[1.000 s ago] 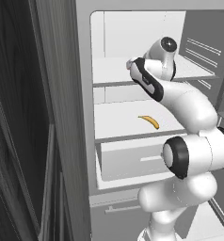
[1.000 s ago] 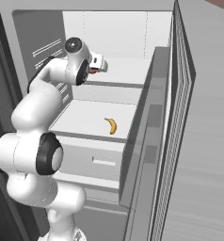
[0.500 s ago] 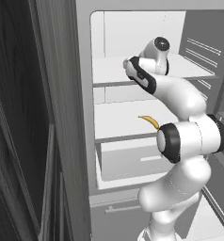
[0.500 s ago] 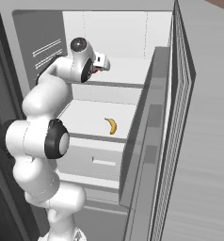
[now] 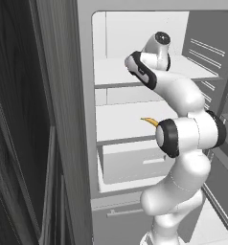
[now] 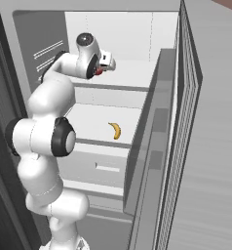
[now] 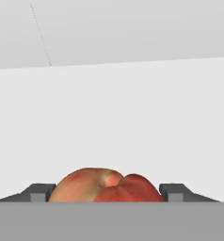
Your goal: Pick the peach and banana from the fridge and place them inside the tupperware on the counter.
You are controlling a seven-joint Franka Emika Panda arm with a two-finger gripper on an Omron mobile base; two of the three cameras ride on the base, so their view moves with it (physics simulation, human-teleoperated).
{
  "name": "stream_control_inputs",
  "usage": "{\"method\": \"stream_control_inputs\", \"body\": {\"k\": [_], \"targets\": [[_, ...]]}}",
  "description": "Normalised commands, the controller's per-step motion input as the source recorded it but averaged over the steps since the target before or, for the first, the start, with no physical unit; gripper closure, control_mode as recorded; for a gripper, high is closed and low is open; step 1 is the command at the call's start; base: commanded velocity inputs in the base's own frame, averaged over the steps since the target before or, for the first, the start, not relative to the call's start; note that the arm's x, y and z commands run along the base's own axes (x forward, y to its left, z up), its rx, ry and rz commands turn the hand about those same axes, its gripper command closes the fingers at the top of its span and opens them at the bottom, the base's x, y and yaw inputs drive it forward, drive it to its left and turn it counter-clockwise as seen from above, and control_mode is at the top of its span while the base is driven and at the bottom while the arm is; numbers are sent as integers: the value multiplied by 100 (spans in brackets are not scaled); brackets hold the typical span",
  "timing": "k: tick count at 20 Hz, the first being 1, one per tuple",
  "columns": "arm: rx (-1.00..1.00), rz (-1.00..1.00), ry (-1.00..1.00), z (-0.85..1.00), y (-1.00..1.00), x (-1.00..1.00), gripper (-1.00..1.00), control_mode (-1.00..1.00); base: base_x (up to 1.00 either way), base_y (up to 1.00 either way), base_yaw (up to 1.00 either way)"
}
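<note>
Peach (image 7: 107, 186) between pincer (image 7: 107, 192) fingertips just above upper fridge (image 6: 137, 73) shelf, jaws closed, gripping it

1 peach (image 7: 107, 185), 1 banana (image 6: 115, 130)

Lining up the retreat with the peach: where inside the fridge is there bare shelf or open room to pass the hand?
The upper shelf is bare around the peach, which sits between the gripper fingertips. The middle shelf is bare left of the banana. It is tighter on the right, where the door racks stand close.
</note>
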Motion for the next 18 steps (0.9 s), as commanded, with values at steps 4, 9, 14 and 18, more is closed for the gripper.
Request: {"method": "stream_control_inputs", "body": {"k": [4, 9, 14, 18], "targets": [[-1, 0, 8, -70, 0, 0, 100, -100, 0, 0, 0], [0, 0, 0, -25, 0, 6, 100, -100, 0, 0, 0], [0, 0, -9, -27, 0, -76, 100, -100, 0, 0, 0], [0, 0, -18, -2, -6, -100, 100, -100, 0, 0, 0]]}}
